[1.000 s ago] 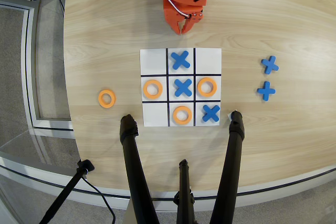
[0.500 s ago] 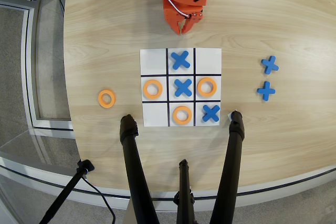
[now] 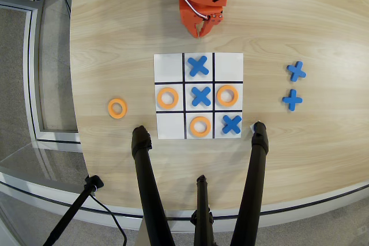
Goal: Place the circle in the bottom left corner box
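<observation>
Nearest the camera, three black tripod legs (image 3: 149, 188) are standing on the front edge of the desk (image 3: 115, 38), two of them ending just beside the lower corners of the paper grid (image 3: 199, 95). Just beyond them, the bottom left corner box (image 3: 170, 125) is lying empty in the overhead view, while a ring is sitting in the bottom middle cell and a blue X (image 3: 231, 124) is filling the bottom right. The middle row is holding a ring, a blue X and a ring; the top row is showing one blue X in its centre. The free circle (image 3: 117, 108) is lying flat on bare wood, well apart to the left of the grid, level with the middle row. Two spare blue crosses (image 3: 294, 86) are waiting off to the right. Farthest away, the orange hand (image 3: 202, 29) is hanging above the top edge of the grid, holding nothing; its fingers are appearing nearly closed, though from straight above the gap is hard to judge. The task is only beginning, by my judgement: the reach to the circle is not yet made. Next, the hand needs swinging left and forward, opening over the ring's rim, and descending squarely.
</observation>
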Robot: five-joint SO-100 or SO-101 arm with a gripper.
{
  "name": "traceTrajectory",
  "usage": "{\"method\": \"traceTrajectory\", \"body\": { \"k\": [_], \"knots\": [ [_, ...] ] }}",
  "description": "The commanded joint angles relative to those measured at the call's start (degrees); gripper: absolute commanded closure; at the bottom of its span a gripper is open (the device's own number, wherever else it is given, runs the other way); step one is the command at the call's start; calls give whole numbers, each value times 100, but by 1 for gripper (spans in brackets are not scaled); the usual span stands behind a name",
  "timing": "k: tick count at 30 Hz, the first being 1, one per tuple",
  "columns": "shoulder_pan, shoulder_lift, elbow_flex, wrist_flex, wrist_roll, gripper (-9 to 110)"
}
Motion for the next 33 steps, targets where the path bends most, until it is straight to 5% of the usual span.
{"method": "traceTrajectory", "body": {
  "k": [1,16,33],
  "knots": [
    [272,-158,264,-70,-35,101],
    [1740,-4061,-4140,369,18,98],
    [2874,-10266,-8815,-2048,773,78]
  ]
}}
